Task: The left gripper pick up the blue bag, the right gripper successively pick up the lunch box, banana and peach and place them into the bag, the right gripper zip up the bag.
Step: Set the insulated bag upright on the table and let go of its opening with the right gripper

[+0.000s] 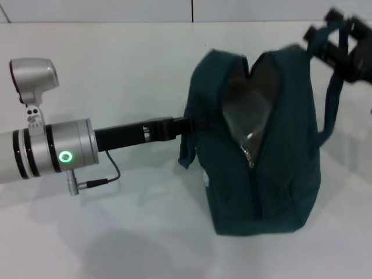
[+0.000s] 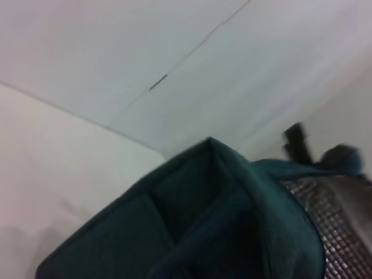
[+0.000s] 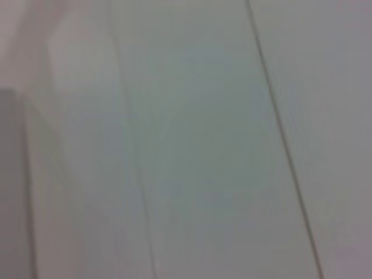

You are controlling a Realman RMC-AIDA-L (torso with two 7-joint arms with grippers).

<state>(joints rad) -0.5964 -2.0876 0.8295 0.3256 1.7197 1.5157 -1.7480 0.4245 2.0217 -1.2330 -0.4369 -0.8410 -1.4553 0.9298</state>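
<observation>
The blue bag [image 1: 261,168] stands upright on the white table [image 1: 116,232], zip partly open. The left gripper [image 1: 189,125] grips its left edge; the right gripper [image 1: 340,43], blurred at far right, meets a handle, its jaws' state unclear.

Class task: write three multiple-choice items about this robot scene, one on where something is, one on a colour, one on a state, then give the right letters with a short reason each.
1. Where is the left gripper?
A. at the side of the bag
B. resting flat on the table, far from the bag
C. above the bag, clear of it

2. What colour is the bag?
A. red
B. dark teal
C. yellow

3. How is the bag's zip?
A. shut all the way
C. torn off
B. open at the top, showing silver lining

Answers: 1 A, the black arm reaches straight to the bag's side in the head view. 2 B, the fabric is dark teal in both views that show it. 3 B, the mouth gapes with foil lining visible. The right gripper is up beside the bag's handle.
</observation>
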